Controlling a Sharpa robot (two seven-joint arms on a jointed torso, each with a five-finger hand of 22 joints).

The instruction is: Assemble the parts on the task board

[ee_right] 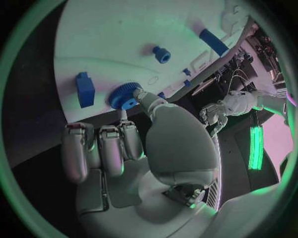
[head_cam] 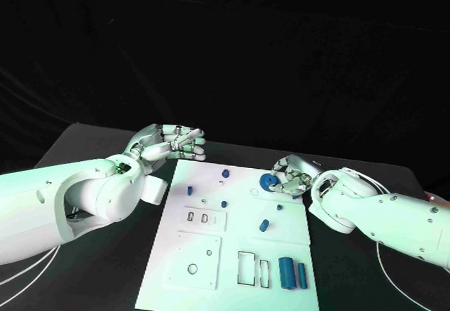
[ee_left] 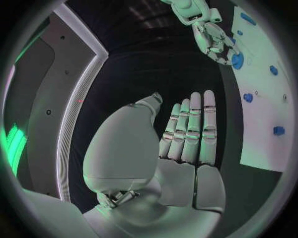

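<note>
The task board [head_cam: 236, 240], white and long, runs down the centre of the head view toward the bottom edge. At its upper right corner the right hand [head_cam: 291, 174] reaches in from the right and pinches a round blue gear [head_cam: 271, 181] at the board's top edge. The right wrist view shows the grip better: thumb and one finger meet on the toothed gear [ee_right: 124, 95], the other fingers [ee_right: 99, 148] curled in below it, with a blue block [ee_right: 85, 89] just beside. The left hand [head_cam: 173, 144] hovers off the board's upper left corner, over black table [head_cam: 84, 144]. Its wrist view shows the left hand [ee_left: 186, 144] flat, fingers straight and together, holding nothing. Two blue cylinders [head_cam: 294, 273] lie side by side at the board's lower right.
</note>
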